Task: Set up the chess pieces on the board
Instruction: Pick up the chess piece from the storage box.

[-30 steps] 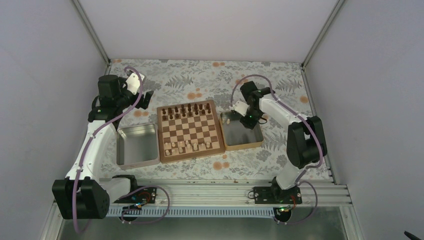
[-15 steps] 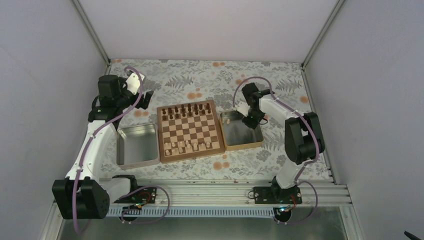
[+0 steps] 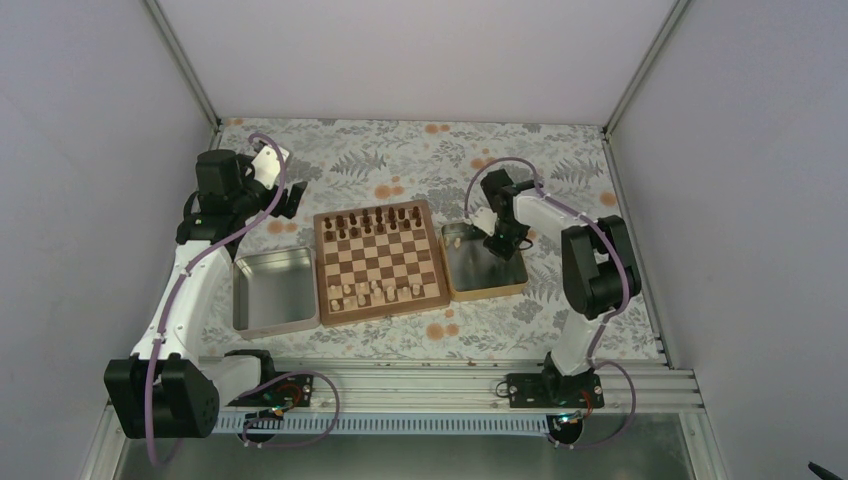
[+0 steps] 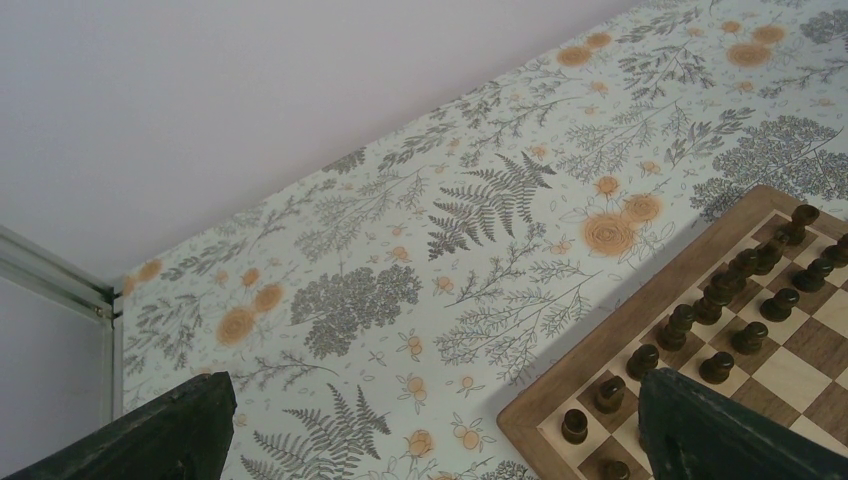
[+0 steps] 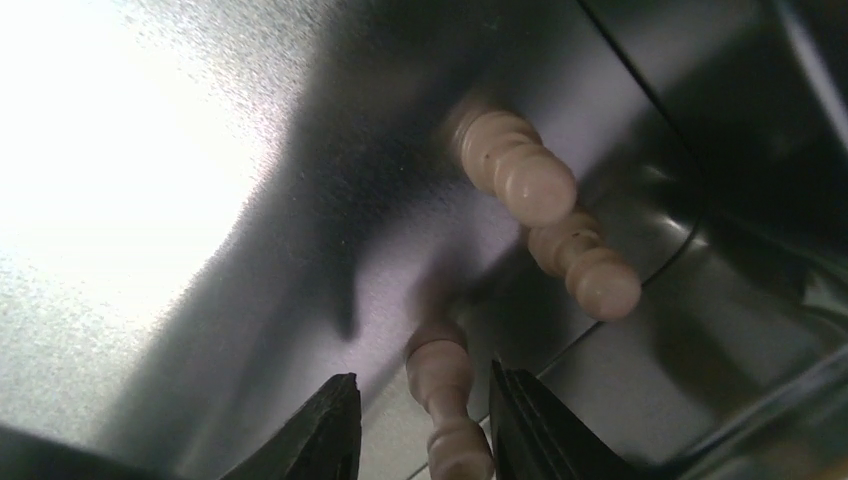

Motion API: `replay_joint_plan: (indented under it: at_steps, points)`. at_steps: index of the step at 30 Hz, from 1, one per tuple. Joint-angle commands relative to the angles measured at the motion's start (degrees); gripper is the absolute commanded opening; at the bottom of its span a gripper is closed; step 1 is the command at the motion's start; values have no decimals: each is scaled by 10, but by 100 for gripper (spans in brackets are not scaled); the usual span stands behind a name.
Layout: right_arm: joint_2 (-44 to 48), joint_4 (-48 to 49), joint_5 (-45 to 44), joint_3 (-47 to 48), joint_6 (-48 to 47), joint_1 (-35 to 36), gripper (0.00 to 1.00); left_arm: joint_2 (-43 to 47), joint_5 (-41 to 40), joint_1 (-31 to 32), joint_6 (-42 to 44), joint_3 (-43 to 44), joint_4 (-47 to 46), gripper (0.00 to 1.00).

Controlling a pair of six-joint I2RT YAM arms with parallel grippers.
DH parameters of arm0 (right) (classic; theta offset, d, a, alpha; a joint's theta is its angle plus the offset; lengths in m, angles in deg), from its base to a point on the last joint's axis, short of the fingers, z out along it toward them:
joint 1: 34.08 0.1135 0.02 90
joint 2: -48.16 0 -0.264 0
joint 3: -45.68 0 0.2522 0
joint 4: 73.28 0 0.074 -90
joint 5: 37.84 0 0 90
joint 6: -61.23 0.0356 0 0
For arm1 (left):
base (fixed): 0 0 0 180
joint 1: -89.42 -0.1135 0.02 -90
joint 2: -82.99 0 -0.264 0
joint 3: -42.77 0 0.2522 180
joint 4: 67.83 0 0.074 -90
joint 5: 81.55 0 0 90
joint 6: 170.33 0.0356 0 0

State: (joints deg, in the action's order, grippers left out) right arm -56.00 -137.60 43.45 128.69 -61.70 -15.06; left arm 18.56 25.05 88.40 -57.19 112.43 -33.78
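Pale chess pieces [image 3: 375,292] stood in the two near rows of the board [image 3: 381,262], and three more [image 5: 510,170] stood in the metal-floored tray [image 3: 505,283] touching the board's right edge. The right gripper [image 5: 422,385] reached down into that tray, its fingers [image 5: 335,430] spread to either side of one standing piece, with a gap showing on one side. Dark pieces [image 4: 720,300] lined the board's far rows. The left gripper [image 4: 430,400] hovered off the board's far left corner over the floral cloth [image 4: 400,250], fingers wide apart. A second tray [image 3: 270,290] sat just left of the board.
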Motion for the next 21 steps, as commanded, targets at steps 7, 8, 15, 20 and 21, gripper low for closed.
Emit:
replay_joint_plan:
  at_steps: [7,8,15,20,21]
  points:
    - [-7,-8,-5,11,1,-4,11,0,8,-3,1,-4,-3,100]
    - [-3,-14,-5,14,1,-3,9,0,8,-3,1,-4,-3,100]
    - [45,-59,2,48,8,19,5,1,8,-3,0,-2,-3,100]
    - [56,-115,10,118,25,97,5,1,6,-3,0,-1,-4,100]
    - [54,-124,11,135,28,112,5,2,5,-3,0,-2,-4,100]
